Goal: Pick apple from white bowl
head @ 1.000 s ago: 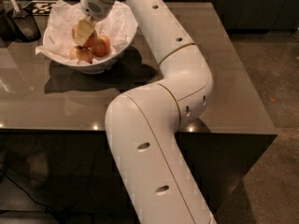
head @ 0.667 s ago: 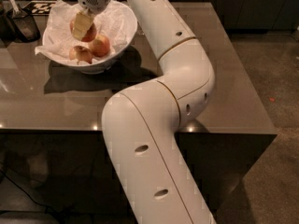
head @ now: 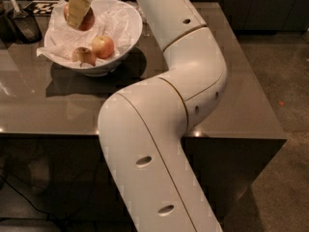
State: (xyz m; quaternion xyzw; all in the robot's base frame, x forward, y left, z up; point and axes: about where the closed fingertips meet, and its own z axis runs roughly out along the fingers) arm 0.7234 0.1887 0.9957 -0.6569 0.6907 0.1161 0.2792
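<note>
Holding the apple [head: 89,19] in a clenched gripper [head: 78,15] above the white bowl [head: 133,35], near the bench's [head: 241,95] far left corner, with a red-yellow apple [head: 103,46] and a brownish apple [head: 84,56] inside.

A dark, glossy tabletop [head: 231,81] carries the white bowl [head: 134,33] near its far left corner, a dark object [head: 21,25] just beside it; the gripper [head: 77,18] hangs above the bowl, clamped on the apple [head: 89,21]
</note>
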